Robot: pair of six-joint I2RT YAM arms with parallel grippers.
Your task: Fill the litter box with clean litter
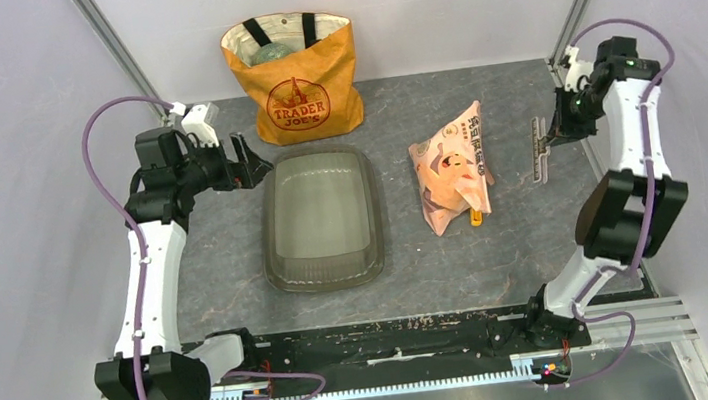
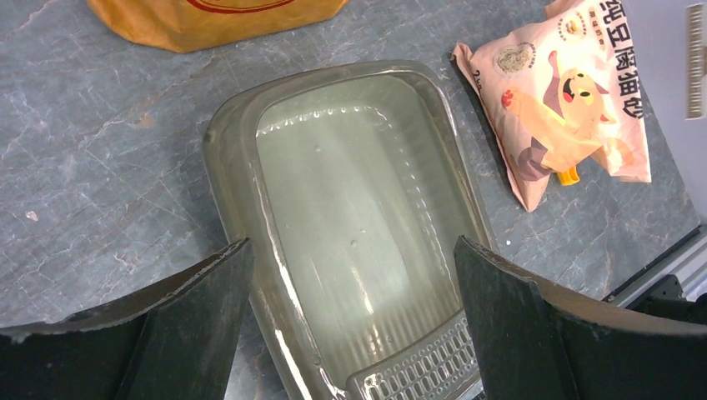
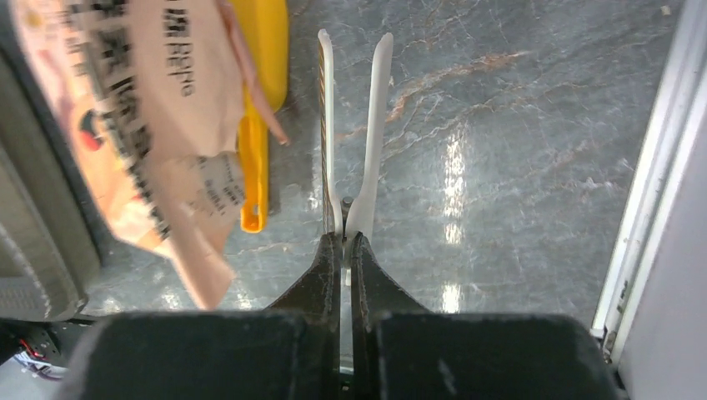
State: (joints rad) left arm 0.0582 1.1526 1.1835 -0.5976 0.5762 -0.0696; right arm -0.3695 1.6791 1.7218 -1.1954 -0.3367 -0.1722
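Note:
The litter box (image 1: 282,268), a smoky grey-olive tray, lies left of centre; its inside shows bare plastic, with a grille at one end (image 2: 417,371). No loose clean litter is in view. The crinkled pinkish-tan printed bag (image 1: 449,169) lies to the tray's right, partly on an orange scoop (image 1: 475,216). My left gripper (image 1: 250,159) is open and empty above the tray's far left end; its wrist view (image 2: 350,246) looks down into the tray (image 2: 225,142). My right gripper (image 1: 554,137) is shut on a long white bag clip at the right side.
An orange tote bag (image 1: 296,76) stands behind the tray and shows in the left wrist view (image 2: 208,21). The printed bag (image 3: 142,100) and scoop (image 3: 254,167) lie just left of the clip's jaws. A metal frame rail (image 3: 642,208) runs along the table's right edge.

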